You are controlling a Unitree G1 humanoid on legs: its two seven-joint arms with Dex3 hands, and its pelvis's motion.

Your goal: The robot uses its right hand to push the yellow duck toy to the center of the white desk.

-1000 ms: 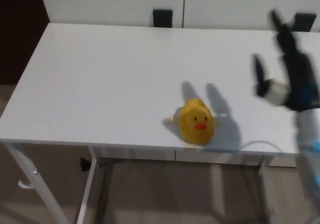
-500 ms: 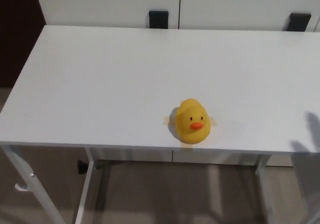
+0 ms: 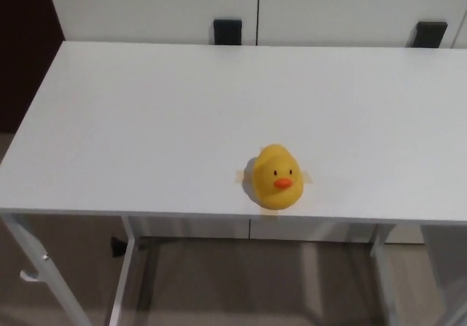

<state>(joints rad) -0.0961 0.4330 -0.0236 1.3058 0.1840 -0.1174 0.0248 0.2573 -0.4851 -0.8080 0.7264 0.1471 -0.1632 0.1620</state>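
- We see the yellow duck toy (image 3: 276, 176) sitting upright on the white desk (image 3: 146, 122), close to the near edge and a little right of the desk's middle line.
- Its orange beak and two dark eyes face us, toward the near edge.
- Small pale tabs show at the duck's left and right sides and under its front, flat on the desk surface; we cannot tell what they are.
- The duck is well short of the desk's centre: most of the bare white top lies behind it and to either side.
- Neither of our hands shows in the head view, so we cannot say whether the fingers of the left or the right are spread or pressed together.
- Nothing touches the duck; it stands alone on the surface.
- At the far edge of the desk two black blocks stand against the white wall panels (image 3: 146, 5): one black block (image 3: 227, 31) near the middle, just left of the seam between the panels, and another black block (image 3: 428, 34) toward the far right.
- A dark panel (image 3: 25, 41) fills the far left, beside the desk's corner.
- Below the near edge we see the desk's pale metal legs (image 3: 125, 282) and the brownish floor (image 3: 219, 282).
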